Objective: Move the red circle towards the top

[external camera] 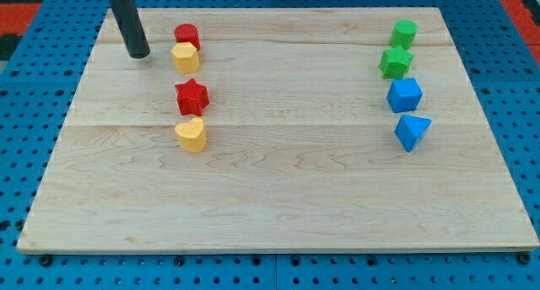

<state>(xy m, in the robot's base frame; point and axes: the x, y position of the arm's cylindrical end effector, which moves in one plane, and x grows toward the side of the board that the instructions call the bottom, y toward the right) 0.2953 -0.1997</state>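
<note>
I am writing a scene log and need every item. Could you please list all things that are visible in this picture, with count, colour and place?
red circle: 1, red, upper left, touching the yellow hexagon below it
yellow hexagon: 1, yellow, upper left
red star: 1, red, left, mid-height
yellow heart: 1, yellow, left, below the red star
green cylinder: 1, green, upper right
green star: 1, green, right, just below the green cylinder
blue cube: 1, blue, right
blue triangle: 1, blue, right, lowest of that column
wooden board: 1, light wood, fills the middle
pegboard: 1, blue, around the wooden board
my tip: 1, dark rod, left of the yellow hexagon, apart from it
</note>
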